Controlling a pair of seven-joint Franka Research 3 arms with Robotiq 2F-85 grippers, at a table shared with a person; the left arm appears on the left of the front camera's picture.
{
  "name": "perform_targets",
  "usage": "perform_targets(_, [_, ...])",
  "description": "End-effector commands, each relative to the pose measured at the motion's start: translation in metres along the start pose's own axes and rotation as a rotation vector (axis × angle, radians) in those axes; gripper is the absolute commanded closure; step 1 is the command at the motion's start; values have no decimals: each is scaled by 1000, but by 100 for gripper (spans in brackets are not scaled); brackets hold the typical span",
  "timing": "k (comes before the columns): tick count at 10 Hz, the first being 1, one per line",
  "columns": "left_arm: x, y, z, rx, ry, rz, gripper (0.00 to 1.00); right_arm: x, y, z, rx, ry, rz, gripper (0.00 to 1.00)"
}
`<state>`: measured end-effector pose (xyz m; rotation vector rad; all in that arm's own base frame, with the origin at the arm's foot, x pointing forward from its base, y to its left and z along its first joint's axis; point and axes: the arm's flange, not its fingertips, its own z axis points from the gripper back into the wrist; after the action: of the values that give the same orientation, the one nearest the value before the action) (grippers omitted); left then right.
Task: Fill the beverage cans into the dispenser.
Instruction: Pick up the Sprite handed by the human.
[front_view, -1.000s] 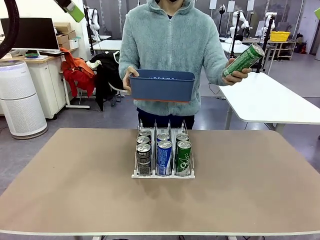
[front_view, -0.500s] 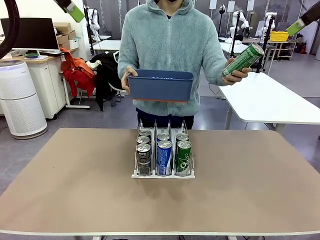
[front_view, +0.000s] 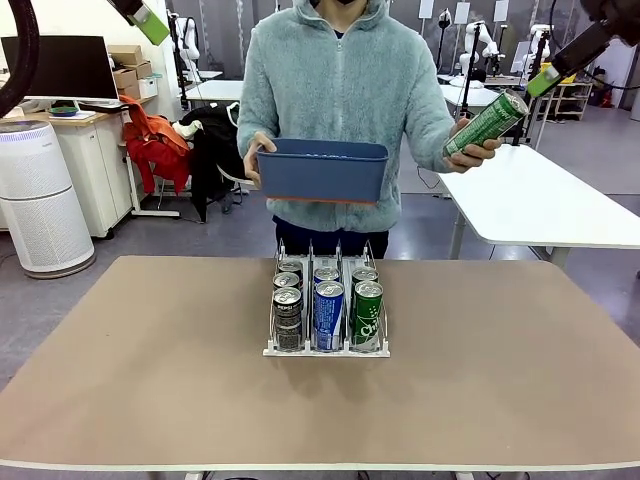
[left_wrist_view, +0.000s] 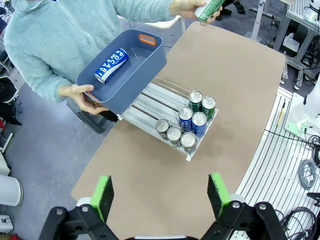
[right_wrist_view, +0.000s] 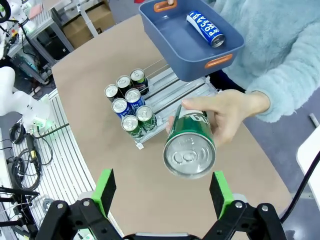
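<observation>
Right tool (right_wrist_view: 162, 192) spread wide, clear gap before green can (right_wrist_view: 190, 150).

Front view: low on the near side, facing across the table (front_view: 130, 400) to the person (front_view: 340, 90) at the far side.
Left wrist view: high over the left edge, looking down and rightward.
Right wrist view: high at far right, close above the green can (right_wrist_view: 190, 145).
Shared: dispenser (front_view: 326, 351), tub (front_view: 322, 172), green can.
</observation>
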<state>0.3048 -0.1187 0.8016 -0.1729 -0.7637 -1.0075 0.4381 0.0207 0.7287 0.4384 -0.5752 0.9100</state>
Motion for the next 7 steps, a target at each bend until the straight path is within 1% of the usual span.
perform_targets(1, [-2, 0, -1, -2, 1, 3, 0, 8, -4, -10, -30, -6, -1, 0])
perform_targets(2, [-2, 0, -1, -2, 1, 3, 0, 10, -6, -10, -54, 7, 8, 0])
perform_targets(3, [-2, 0, -1, -2, 1, 3, 0, 3, -1, -8, -1, 6, 2, 0])
perform_targets(6, [-2, 0, -1, -2, 1, 3, 0, 6, -3, -12, -12, 8, 3, 0])
perform_targets(7, [-2, 0, -1, -2, 1, 3, 0, 8, -9, -12, -11, -13, -6, 0])
